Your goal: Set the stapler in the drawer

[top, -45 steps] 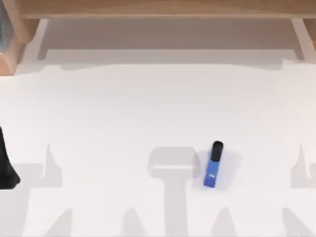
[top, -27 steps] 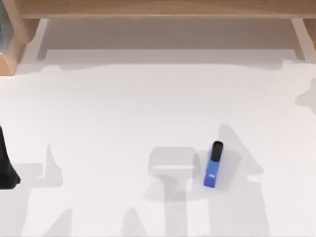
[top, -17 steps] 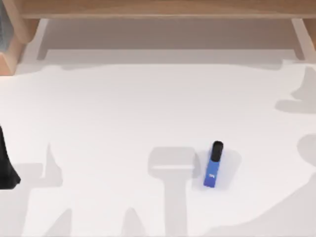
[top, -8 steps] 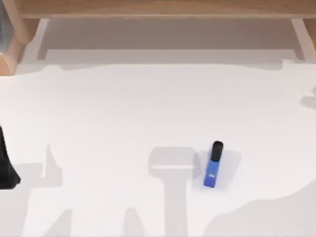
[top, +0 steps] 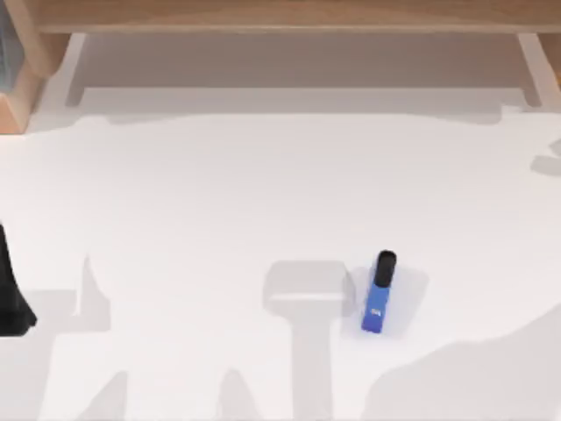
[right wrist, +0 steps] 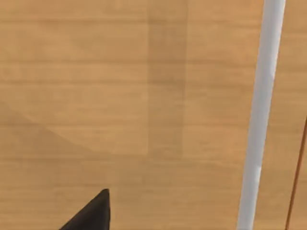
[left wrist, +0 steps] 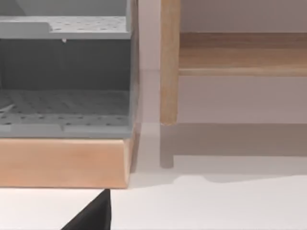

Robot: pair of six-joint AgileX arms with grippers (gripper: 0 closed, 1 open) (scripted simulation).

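While the white tabletop (top: 219,202) spreads across most of the top view, a long wooden shelf unit (top: 289,16) runs along its far edge, with a pale recess beneath it. At the top view's left, a wooden-fronted box (left wrist: 64,160) holds grey perforated trays (left wrist: 64,103); the left wrist view shows it just beside a slim wooden post (left wrist: 169,62) of the shelf unit. The right wrist view looks at a wood-grain surface (right wrist: 120,96) crossed by a white bar (right wrist: 261,115).

The left arm (top: 10,294) is a dark shape at the tabletop's left edge, well apart from the stapler; whether its end effector (left wrist: 93,215) is spread or pressed together cannot be told, since only a dark tip shows. The right end effector (right wrist: 91,213) likewise shows as a dark tip against the wood, and its state cannot be told either.

The stapler (top: 379,294) lies flat on the tabletop, right of centre and toward the near edge, its black rounded end pointing toward the shelf unit and its blue end toward the near edge. It is untouched, outside any drawer.
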